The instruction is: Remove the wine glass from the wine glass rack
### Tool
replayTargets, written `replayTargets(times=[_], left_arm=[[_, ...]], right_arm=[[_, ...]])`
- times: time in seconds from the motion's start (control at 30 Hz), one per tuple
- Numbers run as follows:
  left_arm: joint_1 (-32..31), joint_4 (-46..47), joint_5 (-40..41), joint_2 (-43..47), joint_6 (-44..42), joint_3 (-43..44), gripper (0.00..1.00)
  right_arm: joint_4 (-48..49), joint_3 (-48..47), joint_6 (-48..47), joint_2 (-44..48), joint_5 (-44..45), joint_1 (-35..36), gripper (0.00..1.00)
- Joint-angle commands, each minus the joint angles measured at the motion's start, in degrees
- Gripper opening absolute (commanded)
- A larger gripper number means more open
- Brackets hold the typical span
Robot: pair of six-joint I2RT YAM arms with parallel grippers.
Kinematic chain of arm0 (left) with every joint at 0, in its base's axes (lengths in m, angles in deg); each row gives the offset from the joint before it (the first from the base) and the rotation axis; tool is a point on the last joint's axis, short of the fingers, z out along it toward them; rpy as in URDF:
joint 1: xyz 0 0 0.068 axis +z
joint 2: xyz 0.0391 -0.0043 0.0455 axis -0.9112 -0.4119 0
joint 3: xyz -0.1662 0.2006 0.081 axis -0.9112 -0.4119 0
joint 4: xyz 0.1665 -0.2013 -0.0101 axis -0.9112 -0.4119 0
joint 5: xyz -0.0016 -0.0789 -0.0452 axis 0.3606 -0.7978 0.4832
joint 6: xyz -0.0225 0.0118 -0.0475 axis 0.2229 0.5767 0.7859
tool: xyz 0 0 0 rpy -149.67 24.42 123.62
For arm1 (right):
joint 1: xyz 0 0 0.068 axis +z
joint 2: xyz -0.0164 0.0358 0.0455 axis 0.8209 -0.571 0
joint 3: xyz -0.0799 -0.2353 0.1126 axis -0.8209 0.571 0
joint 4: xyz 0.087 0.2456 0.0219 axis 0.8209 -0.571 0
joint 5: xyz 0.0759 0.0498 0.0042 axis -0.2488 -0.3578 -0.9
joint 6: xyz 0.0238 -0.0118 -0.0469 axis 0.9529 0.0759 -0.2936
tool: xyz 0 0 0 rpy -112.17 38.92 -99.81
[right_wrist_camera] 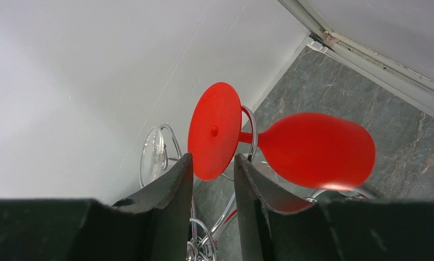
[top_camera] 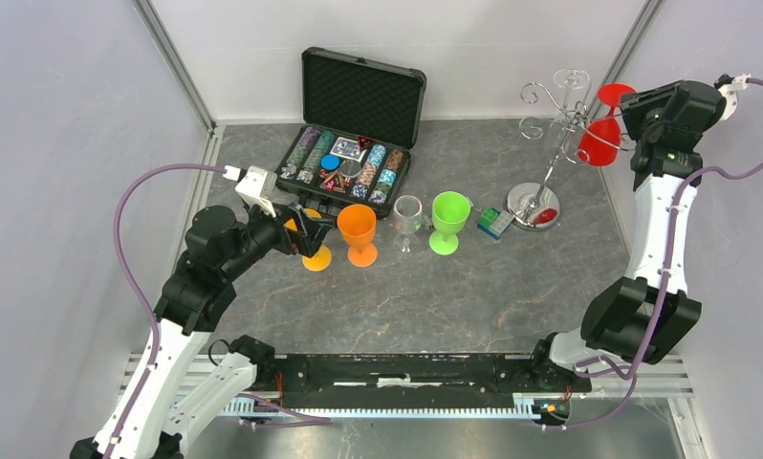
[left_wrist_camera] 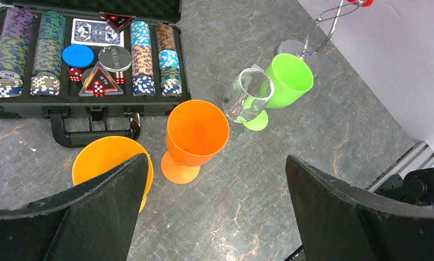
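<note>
The red wine glass (top_camera: 599,142) hangs upside down from a curled arm of the chrome wine glass rack (top_camera: 557,110) at the back right. In the right wrist view its round foot (right_wrist_camera: 215,130) is level with my fingertips and its bowl (right_wrist_camera: 312,149) lies to the right, with the rack's wire loops (right_wrist_camera: 160,147) behind. My right gripper (right_wrist_camera: 214,159) is closing on the lower edge of the foot, which is between the fingertips. My left gripper (left_wrist_camera: 217,159) stands wide open and empty above the table, near the orange cups.
An open black case of poker chips (top_camera: 354,153) lies at the back. In front of it stand two orange cups (top_camera: 358,232), a clear glass (top_camera: 408,220) and a green cup (top_camera: 448,220). A small box (top_camera: 495,222) sits by the rack's disc base (top_camera: 534,203). The walls are close behind the rack.
</note>
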Motion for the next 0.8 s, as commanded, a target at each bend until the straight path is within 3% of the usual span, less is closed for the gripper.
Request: replayTargets(times=[0.0, 0.63, 0.77], left_arm=[[0.56, 2.28, 0.22, 0.50, -0.90, -0.31, 1.00], [0.92, 2.47, -0.08, 0.47, -0.64, -0.40, 1.00], [0.89, 2.47, 0.01, 0.56, -0.64, -0.40, 1.00]], right_arm=[[2.34, -0.59, 1.60, -0.82, 0.01, -0.12, 0.38], [9.53, 5.52, 9.99, -0.68, -1.22, -0.07, 0.29], [8.98, 5.30, 10.75, -0.88, -1.89, 0.07, 0.18]])
